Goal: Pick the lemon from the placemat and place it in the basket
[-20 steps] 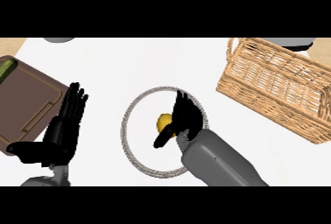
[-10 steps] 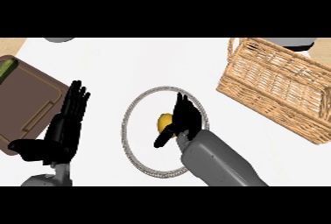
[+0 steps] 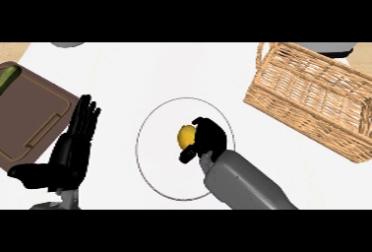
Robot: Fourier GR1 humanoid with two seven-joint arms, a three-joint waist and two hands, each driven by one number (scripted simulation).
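Right hand (image 3: 207,140) now curled round lemon (image 3: 187,136).

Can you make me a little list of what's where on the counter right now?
lemon: on the round placemat, mid-counter
right hand: curled round the lemon
left hand: open, resting at the view's left
basket: right, nothing seen inside
brown board: far left, beside the left hand
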